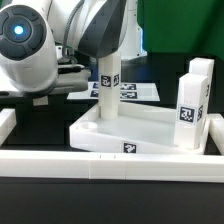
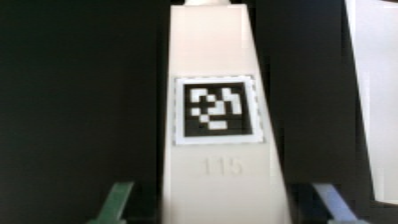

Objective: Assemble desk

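White square plastic leg [image 1: 108, 88] stands upright in the white rimmed tabletop tray [image 1: 150, 132].
Gripper [image 2: 215, 196] fingers flank another leg's sides; contact is hard to judge. 2 more tagged legs [image 1: 192, 105] stand at the exterior view's right.

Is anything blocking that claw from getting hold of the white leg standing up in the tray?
Another leg, already between its fingers, is. In the wrist view that other leg sits right between the gripper fingers, with a finger on either side. In the exterior view the white leg stands upright in the tabletop to the right of the gripper.
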